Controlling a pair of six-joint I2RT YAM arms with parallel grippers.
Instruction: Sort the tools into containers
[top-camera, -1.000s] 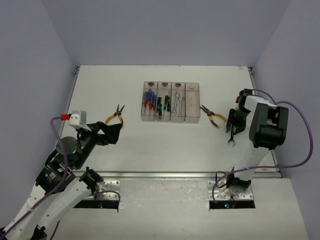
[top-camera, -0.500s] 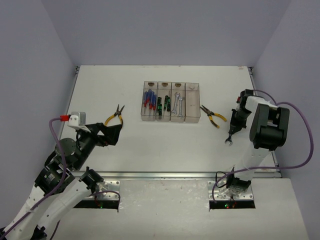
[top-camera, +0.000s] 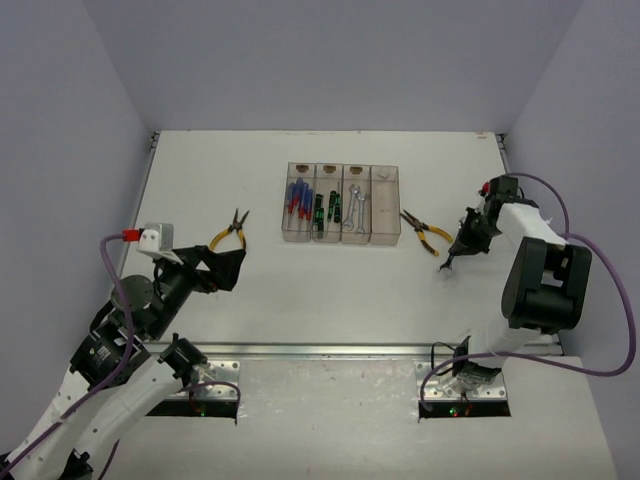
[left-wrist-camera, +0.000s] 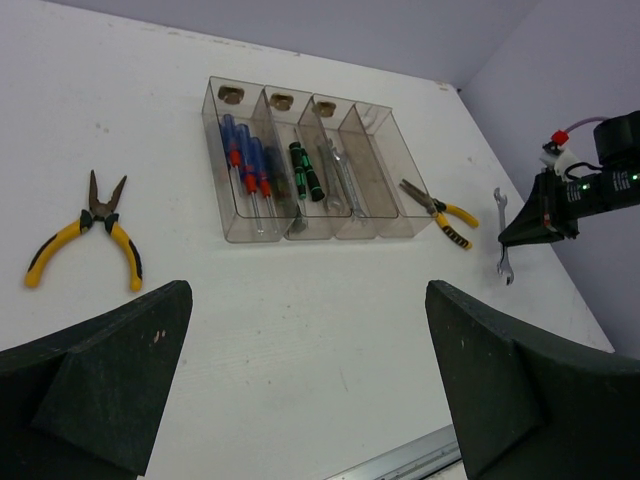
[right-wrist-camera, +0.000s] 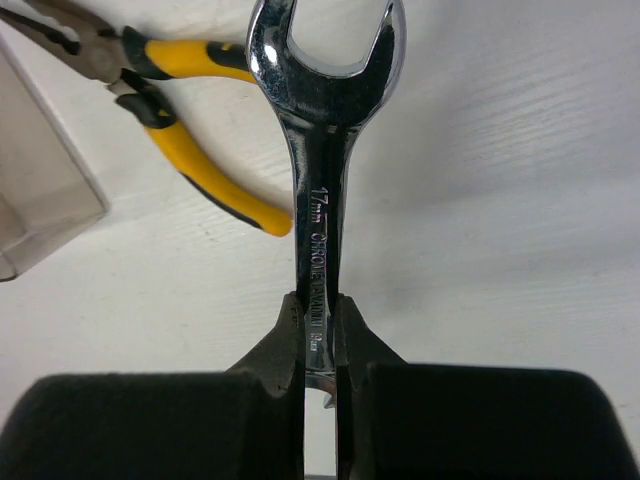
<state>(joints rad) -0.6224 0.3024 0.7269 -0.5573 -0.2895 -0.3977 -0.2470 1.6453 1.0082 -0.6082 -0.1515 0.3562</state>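
Four joined clear containers stand mid-table. They hold blue screwdrivers, black-and-green screwdrivers and two silver wrenches; the rightmost bin holds nothing. My right gripper is shut on a silver wrench by its lower shank, the open-end head pointing away. It hangs just right of yellow-handled pliers. Other yellow-handled pliers lie to the left, beyond my open left gripper, which holds nothing.
The held wrench and right gripper are near the table's right edge. A corner of the rightmost bin shows left of the pliers. A metal rail runs along the near table edge.
My right gripper closed on the wrench and carried it away from the near edge and to the left, nearer the right pliers. The left arm stayed still.
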